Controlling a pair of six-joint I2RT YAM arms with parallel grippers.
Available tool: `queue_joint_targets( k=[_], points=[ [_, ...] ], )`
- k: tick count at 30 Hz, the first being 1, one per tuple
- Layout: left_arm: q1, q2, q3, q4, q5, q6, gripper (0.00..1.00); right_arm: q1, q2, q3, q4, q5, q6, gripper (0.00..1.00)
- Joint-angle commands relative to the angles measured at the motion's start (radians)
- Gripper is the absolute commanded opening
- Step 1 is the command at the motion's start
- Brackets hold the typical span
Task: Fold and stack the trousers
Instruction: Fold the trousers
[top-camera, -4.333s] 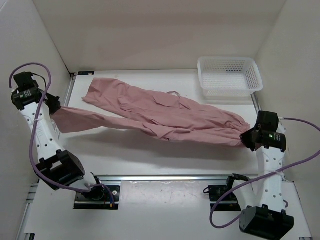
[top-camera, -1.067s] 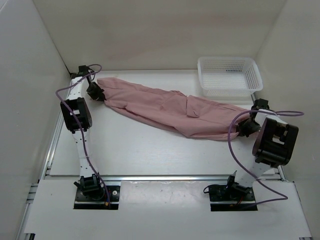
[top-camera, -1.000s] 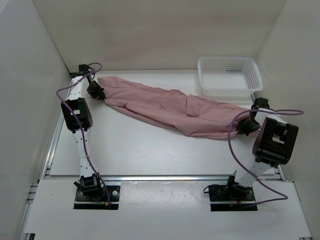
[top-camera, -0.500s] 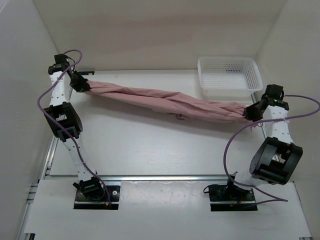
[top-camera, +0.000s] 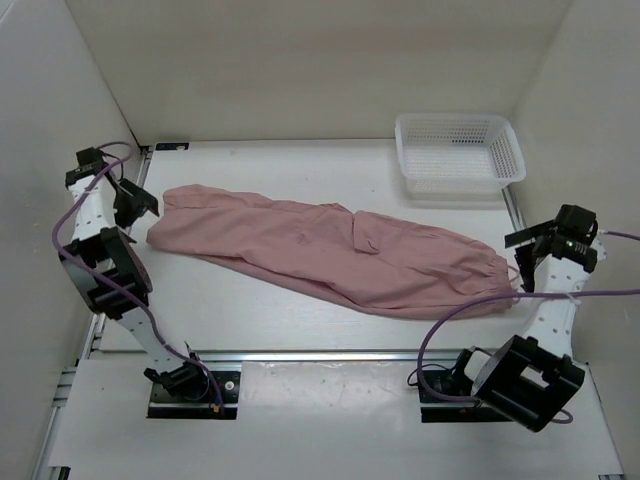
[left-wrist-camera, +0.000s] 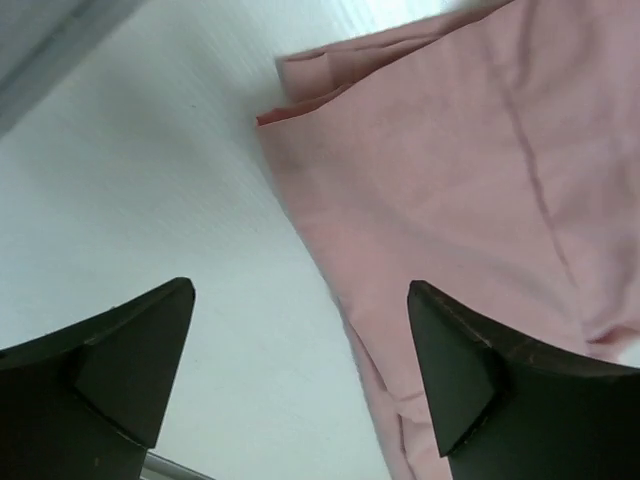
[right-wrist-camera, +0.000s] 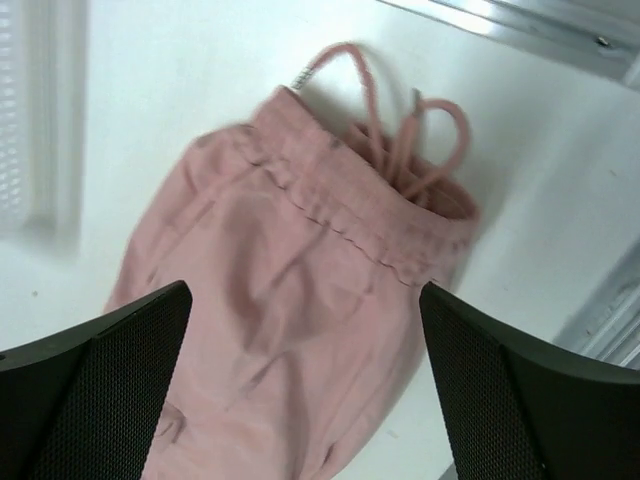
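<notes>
The dusty-pink trousers (top-camera: 340, 250) lie flat on the table, folded lengthwise, running from the far left down to the right. Their leg end (left-wrist-camera: 310, 75) is at the left, and the waistband with its drawstring (right-wrist-camera: 400, 160) is at the right. My left gripper (top-camera: 135, 204) hangs open just off the left end; in the left wrist view its open jaws (left-wrist-camera: 300, 290) hang above the cloth's edge (left-wrist-camera: 450, 200) and bare table. My right gripper (top-camera: 527, 252) is open above the waist end, the trousers (right-wrist-camera: 280, 300) lying loose below it. Neither gripper holds anything.
A white perforated basket (top-camera: 460, 182) stands at the back right, close to the waist end. Metal rails (top-camera: 330, 356) run along the table's near edge, and another rail (right-wrist-camera: 520, 25) passes beside the waistband. White walls close in the left, right and back.
Half a second ago both grippers held the trousers stretched taut above the table. Both have opened and drawn outward and nearer, and the trousers have dropped flat onto the table.
</notes>
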Motion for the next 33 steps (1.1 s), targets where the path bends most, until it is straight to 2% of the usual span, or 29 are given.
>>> queue_joint_targets(
  k=[1, 3, 4, 5, 6, 7, 8, 9, 14, 15, 16, 17, 19, 24, 30, 31, 33],
  points=[
    [0.018, -0.146, 0.018, 0.007, -0.044, 0.010, 0.96, 0.016, 0.056, 0.115, 0.025, -0.083, -0.089, 0.99],
    [0.047, -0.158, -0.025, 0.027, -0.003, 0.010, 0.75, 0.065, 0.079, 0.167, 0.025, -0.136, -0.150, 0.99],
    [0.077, -0.158, -0.072, 0.047, 0.073, 0.019, 0.62, 0.083, 0.089, 0.215, 0.010, -0.137, -0.167, 0.99],
    [0.078, -0.143, -0.085, 0.061, 0.095, 0.019, 0.62, 0.103, 0.089, 0.230, 0.009, -0.137, -0.182, 0.99],
    [0.087, -0.124, -0.085, 0.061, 0.114, 0.030, 0.68, 0.138, 0.089, 0.239, -0.001, -0.147, -0.196, 0.99],
    [0.087, -0.105, -0.085, 0.061, 0.140, 0.042, 0.78, 0.152, 0.089, 0.240, -0.001, -0.147, -0.205, 0.99],
    [0.061, -0.083, -0.065, 0.061, 0.181, 0.065, 0.94, 0.163, 0.077, 0.249, -0.001, -0.147, -0.218, 0.99],
    [0.049, -0.049, -0.065, 0.061, 0.181, 0.065, 1.00, 0.174, 0.077, 0.249, -0.010, -0.164, -0.218, 0.99],
    [-0.010, 0.003, -0.074, 0.098, 0.135, 0.040, 1.00, 0.174, 0.043, 0.249, -0.032, -0.219, -0.251, 0.99],
    [-0.010, 0.030, -0.065, 0.111, 0.123, 0.040, 0.96, 0.174, 0.043, 0.249, -0.032, -0.220, -0.265, 0.99],
    [-0.010, 0.055, -0.053, 0.122, 0.106, 0.040, 0.88, 0.174, 0.034, 0.249, -0.046, -0.200, -0.274, 0.99],
    [-0.010, 0.086, 0.001, 0.110, 0.103, 0.040, 0.84, 0.184, 0.034, 0.281, -0.055, -0.137, -0.285, 0.99],
    [-0.010, 0.153, 0.052, 0.098, 0.117, 0.040, 0.84, 0.198, 0.043, 0.319, -0.088, -0.091, -0.285, 0.99],
    [-0.043, 0.216, 0.098, 0.098, -0.029, -0.018, 0.85, 0.211, 0.066, 0.365, -0.089, -0.101, -0.287, 0.99],
    [-0.043, 0.311, 0.122, 0.098, -0.058, -0.027, 0.88, 0.211, 0.066, 0.365, -0.098, -0.066, -0.287, 0.99],
    [-0.043, 0.320, 0.132, 0.098, -0.058, -0.027, 0.87, 0.211, 0.066, 0.365, -0.098, -0.066, -0.287, 0.99],
    [-0.043, 0.340, 0.159, 0.098, -0.058, -0.027, 0.71, 0.211, 0.066, 0.365, -0.098, -0.066, -0.278, 0.99]
  ],
)
